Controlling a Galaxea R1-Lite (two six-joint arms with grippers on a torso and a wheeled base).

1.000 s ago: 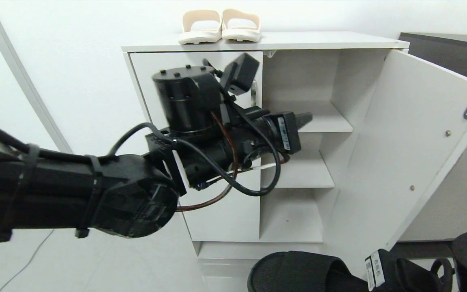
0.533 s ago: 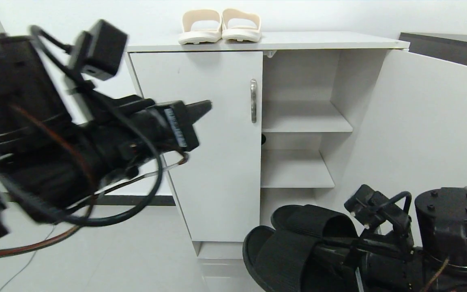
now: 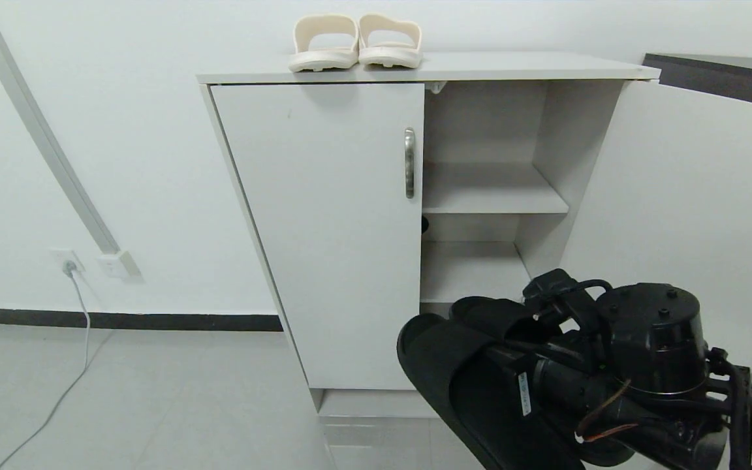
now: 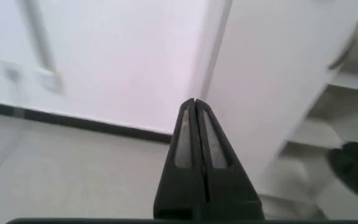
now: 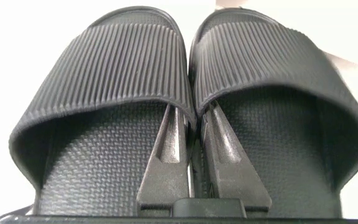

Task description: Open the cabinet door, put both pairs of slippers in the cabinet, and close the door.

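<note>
Right fingers [image 5: 166, 162] on two black slippers [image 5: 104, 78]

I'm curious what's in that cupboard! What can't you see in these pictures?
1. Left half of the cabinet, head view: behind the closed left door.
2. The bottom compartment, head view: the black slippers block it.
3. A dark thing at that door's edge, head view: mostly hidden, unidentifiable.

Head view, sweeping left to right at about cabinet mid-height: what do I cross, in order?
grey wall trunking → closed left door → metal handle → open shelves → swung-open right door
</note>
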